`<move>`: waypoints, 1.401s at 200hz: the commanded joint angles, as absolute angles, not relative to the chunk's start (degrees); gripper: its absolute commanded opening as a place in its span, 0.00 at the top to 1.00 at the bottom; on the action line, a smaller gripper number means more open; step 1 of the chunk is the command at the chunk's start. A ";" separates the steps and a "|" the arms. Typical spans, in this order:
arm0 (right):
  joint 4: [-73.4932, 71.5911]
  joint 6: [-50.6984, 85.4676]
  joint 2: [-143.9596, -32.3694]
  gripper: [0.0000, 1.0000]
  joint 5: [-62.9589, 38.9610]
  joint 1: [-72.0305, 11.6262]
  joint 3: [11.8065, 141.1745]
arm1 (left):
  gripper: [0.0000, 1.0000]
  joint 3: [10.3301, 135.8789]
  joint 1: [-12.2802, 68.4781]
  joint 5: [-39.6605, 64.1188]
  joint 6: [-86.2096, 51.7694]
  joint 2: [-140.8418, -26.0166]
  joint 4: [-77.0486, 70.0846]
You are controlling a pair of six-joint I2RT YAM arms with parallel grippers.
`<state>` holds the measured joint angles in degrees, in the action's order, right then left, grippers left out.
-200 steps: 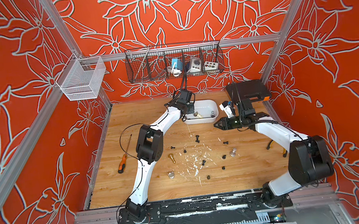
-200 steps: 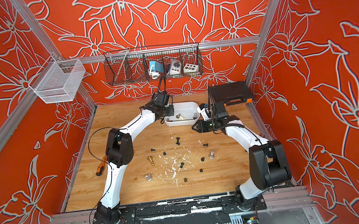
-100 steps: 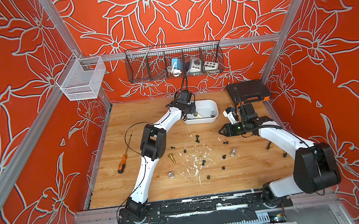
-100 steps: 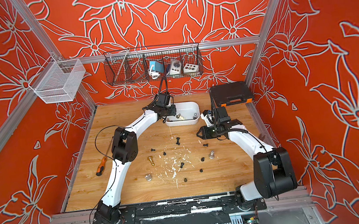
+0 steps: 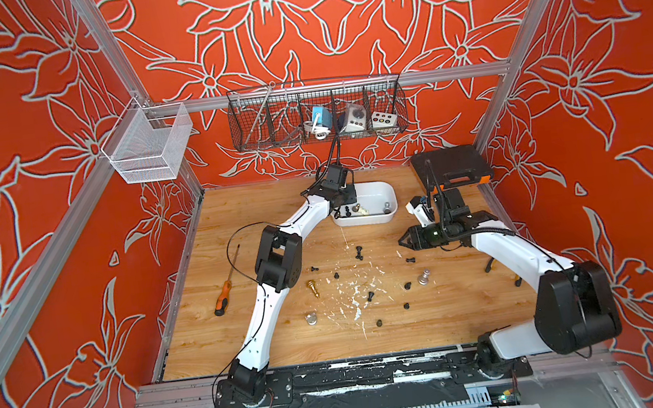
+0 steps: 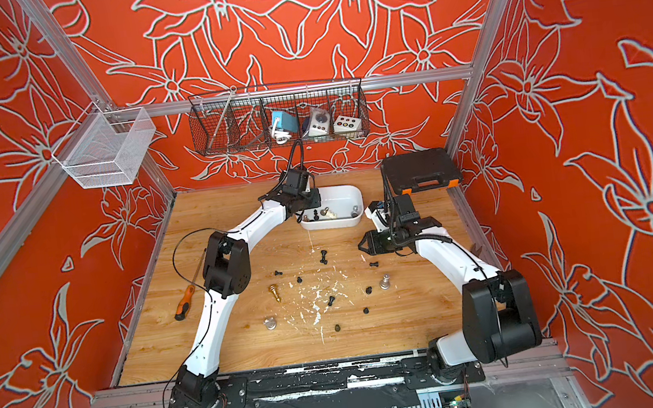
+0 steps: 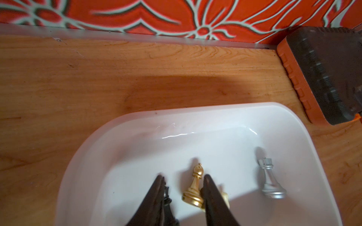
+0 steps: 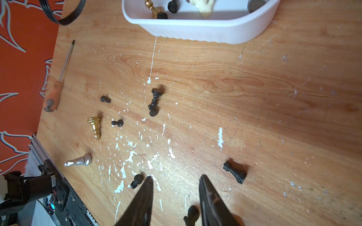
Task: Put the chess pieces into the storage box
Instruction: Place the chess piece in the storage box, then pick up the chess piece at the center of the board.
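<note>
Release looks to be the step in hand on the left side. The left gripper [image 7: 183, 177] hangs over the shallow white plastic storage box [image 7: 215, 109], its jaws a narrow gap apart with nothing pinched between them. A small black chess piece [image 7: 166, 195] lies on the box floor below the fingers. I'd want the jaws to part a touch more before the arm lifts, and the lift to go straight up. Also in the box rest a gold bishop [image 7: 194, 187], a silver crowned piece [image 7: 270, 182] and a cream piece [image 7: 225, 196] half hidden behind the other finger. A sideways sweep could scatter them.

The right gripper [image 8: 175, 176] hovers low over the scuffed wooden counter [image 8: 254, 97], likewise narrowly parted and empty. A black pawn [image 8: 136, 181] lies just beside one fingertip, and a black rook [image 8: 236, 173] lies on its side beyond the other. Whichever it takes, the jaws should straddle the waist squarely, since these turned shapes look likely to roll. About a dozen pieces lie scattered on the counter in both top views, a gold one [image 5: 312, 288] among them, so I'd judge the job well short of half done.
</note>
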<state>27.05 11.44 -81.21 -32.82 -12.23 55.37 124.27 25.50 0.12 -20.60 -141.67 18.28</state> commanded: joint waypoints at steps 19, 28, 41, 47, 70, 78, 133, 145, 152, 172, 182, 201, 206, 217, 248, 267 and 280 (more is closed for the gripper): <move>28.05 10.03 -80.41 0.59 -32.02 -11.87 56.68 | 0.64 124.01 25.14 0.68 -19.83 -138.42 16.17; 28.31 9.86 -80.57 0.59 -31.91 -11.88 56.84 | 0.64 123.90 25.14 0.94 -19.86 -137.41 16.26; 28.82 9.55 -80.89 0.59 -31.48 -11.87 57.02 | 0.63 123.47 25.14 1.23 -19.62 -135.58 16.10; 29.04 9.50 -81.01 0.59 -31.36 -11.95 57.12 | 0.63 122.97 25.09 1.22 -19.45 -134.55 15.85; 29.75 9.22 -81.63 0.59 -30.85 -12.05 57.76 | 0.63 118.96 25.05 1.32 -18.54 -129.54 13.80; 30.06 9.20 -81.86 0.59 -30.69 -12.07 58.04 | 0.62 116.85 24.97 1.36 -18.33 -127.48 12.78; 32.20 9.24 -84.11 0.60 -26.60 -15.00 60.70 | 0.61 96.42 23.91 2.31 -18.08 -111.89 5.65; 32.59 9.47 -84.88 0.60 -25.08 -16.60 61.59 | 0.61 91.30 23.58 2.10 -18.15 -108.24 4.12; 32.69 9.74 -85.43 0.60 -23.98 -17.60 62.10 | 0.61 88.38 23.47 1.99 -18.28 -106.10 3.15; 32.78 11.27 -87.44 0.60 -20.47 -20.81 63.89 | 0.60 80.37 23.05 1.69 -18.31 -100.19 0.92; 32.78 12.21 -88.76 0.60 -18.71 -22.44 64.88 | 0.60 76.78 22.77 1.58 -18.69 -97.45 0.43; 32.61 13.62 -91.66 0.60 -16.86 -25.28 66.74 | 0.59 69.39 22.03 1.75 -19.53 -91.94 -1.21; 32.81 13.98 -92.53 0.60 -16.35 -25.99 67.36 | 0.59 67.47 21.83 1.76 -19.72 -90.47 -1.67; 32.96 14.94 -94.13 0.60 -14.61 -27.53 68.68 | 0.58 63.46 21.41 1.76 -20.14 -87.23 -2.49; 33.94 19.71 -98.42 0.61 -8.06 -30.67 72.33 | 0.57 55.03 20.78 1.84 -20.09 -79.56 -2.97; 33.88 23.53 -100.88 0.61 -5.38 -32.27 74.40 | 0.57 50.80 20.74 2.76 -20.25 -75.83 -2.12; 33.71 25.61 -102.55 0.62 -3.59 -33.64 75.89 | 0.56 47.88 20.72 3.22 -20.79 -73.51 -2.02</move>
